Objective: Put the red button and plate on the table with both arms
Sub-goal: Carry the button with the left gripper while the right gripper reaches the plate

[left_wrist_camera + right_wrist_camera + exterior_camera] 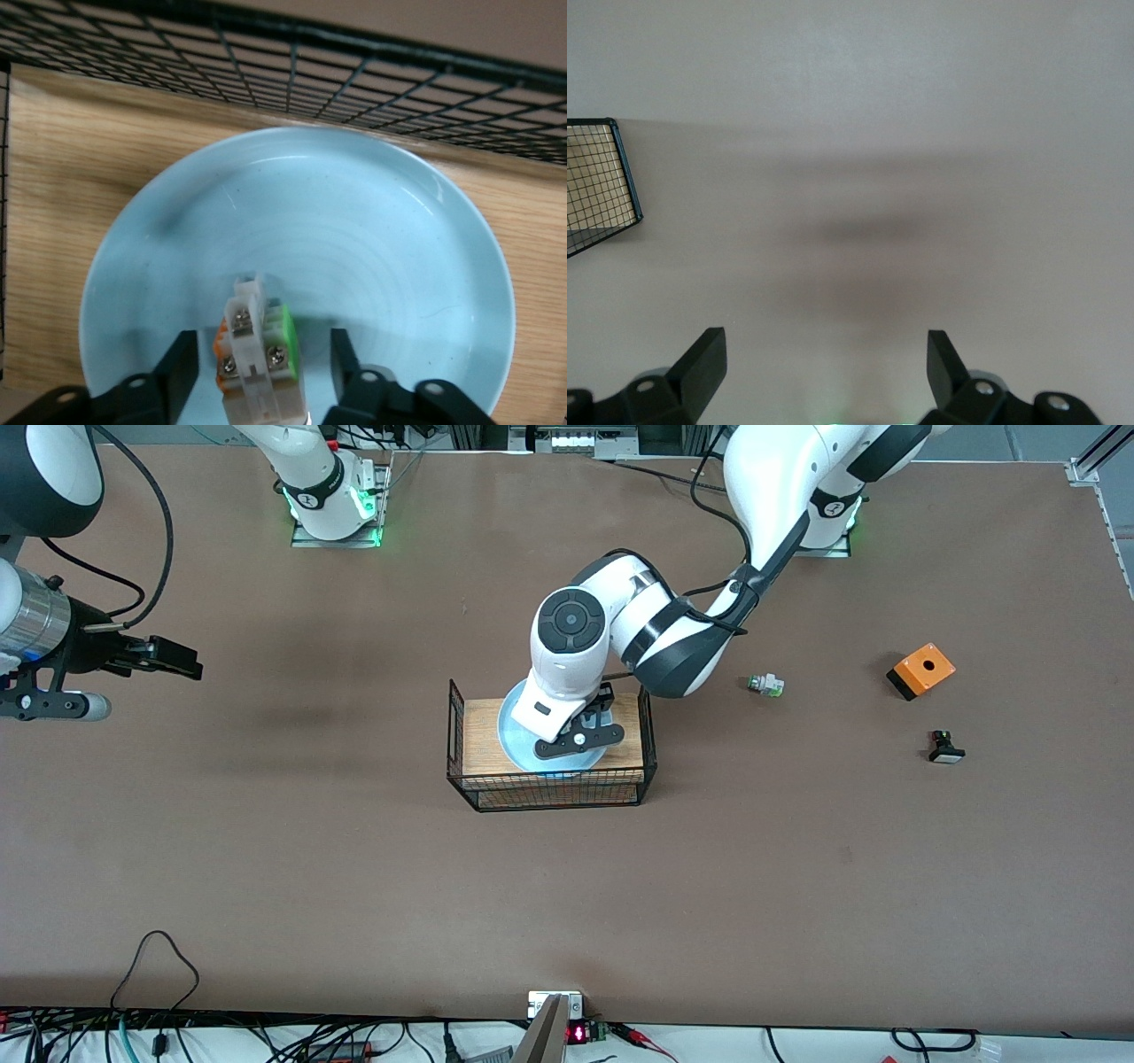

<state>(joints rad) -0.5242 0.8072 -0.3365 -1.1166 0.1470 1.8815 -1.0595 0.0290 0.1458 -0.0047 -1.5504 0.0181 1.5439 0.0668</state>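
At the right arm's end of the bench (266,850), the right hand (182,660) hangs in the air over bare brown surface, partly cut off by the edge of the front view; this arm waits. Its wrist view shows the fingers (704,359) spread wide with nothing between them, and one corner of the wire rack (602,181) at the border of the picture.

At mid-bench stands the wire rack (551,790), black mesh with a wooden top. The pale-blue plate (518,735) lies on that wooden top; the left arm covers much of it in the front view, so only an arc of rim shows. The left hand (580,740) is low over the plate. In the left wrist view its fingers (177,367) stand apart on either side of the red button (257,354), which lies on the plate (372,230); no pad is seen touching it. Only the white body, a green side and an orange side show; the red cap is hidden.

Toward the left arm's end lie a small white-green part (765,685), an orange box (920,670) with a dark hole, and, nearer the front camera, a black button (945,747) with a white face.
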